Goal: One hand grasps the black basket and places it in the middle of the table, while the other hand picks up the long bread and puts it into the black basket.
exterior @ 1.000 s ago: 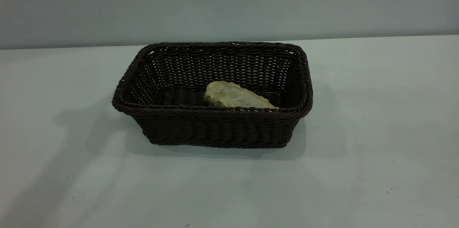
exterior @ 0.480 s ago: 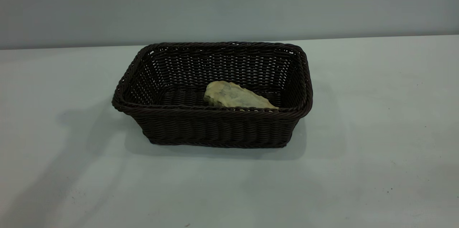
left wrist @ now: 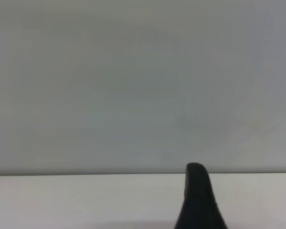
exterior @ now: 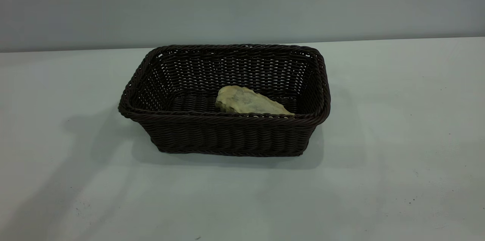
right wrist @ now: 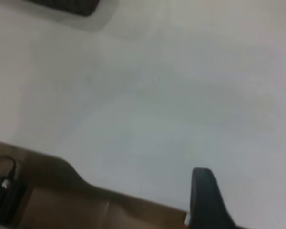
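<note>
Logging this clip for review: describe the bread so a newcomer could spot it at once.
Mid-table stands a dark woven wicker basket. Inside it, toward the near right corner, lies the long bread, a pale yellow-beige oblong loaf with dark smudges, the only light thing there.

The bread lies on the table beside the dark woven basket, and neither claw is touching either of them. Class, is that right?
Not quite. The bread lies inside the basket, on its floor near the front wall, not beside it on the table. The exterior view shows this. The rest holds: no claw touches either.
</note>
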Robot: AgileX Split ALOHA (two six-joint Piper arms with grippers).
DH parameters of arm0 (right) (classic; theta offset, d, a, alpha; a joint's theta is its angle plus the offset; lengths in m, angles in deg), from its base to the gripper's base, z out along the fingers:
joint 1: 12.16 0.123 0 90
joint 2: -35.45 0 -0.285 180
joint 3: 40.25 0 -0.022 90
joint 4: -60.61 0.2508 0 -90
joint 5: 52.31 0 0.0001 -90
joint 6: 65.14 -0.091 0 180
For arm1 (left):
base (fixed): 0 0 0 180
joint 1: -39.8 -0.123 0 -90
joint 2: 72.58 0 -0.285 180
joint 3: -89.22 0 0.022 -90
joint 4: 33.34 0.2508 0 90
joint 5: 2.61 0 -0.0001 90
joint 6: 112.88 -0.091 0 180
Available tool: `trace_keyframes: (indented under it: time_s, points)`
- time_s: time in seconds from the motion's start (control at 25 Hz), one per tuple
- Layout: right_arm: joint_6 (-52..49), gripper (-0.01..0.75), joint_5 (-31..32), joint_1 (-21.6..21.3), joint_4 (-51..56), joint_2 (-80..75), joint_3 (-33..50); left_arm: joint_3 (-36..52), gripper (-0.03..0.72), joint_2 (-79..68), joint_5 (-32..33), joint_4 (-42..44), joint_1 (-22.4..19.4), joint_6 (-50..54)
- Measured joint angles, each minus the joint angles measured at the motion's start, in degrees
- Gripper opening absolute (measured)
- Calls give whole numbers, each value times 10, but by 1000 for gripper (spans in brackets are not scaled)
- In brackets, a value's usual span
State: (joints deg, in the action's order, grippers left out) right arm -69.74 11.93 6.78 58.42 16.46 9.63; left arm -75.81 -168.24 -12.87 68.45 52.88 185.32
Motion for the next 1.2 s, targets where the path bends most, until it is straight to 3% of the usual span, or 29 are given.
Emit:
trace_keyframes:
  time_s: [0.64, 1.2]
  points:
    - [29, 421, -1, 0, 22, 61, 0, 0, 564, 0, -2, 0, 0, -6]
    - [35, 299, 0, 0, 22, 61, 0, 0, 564, 0, -2, 2, 0, -14]
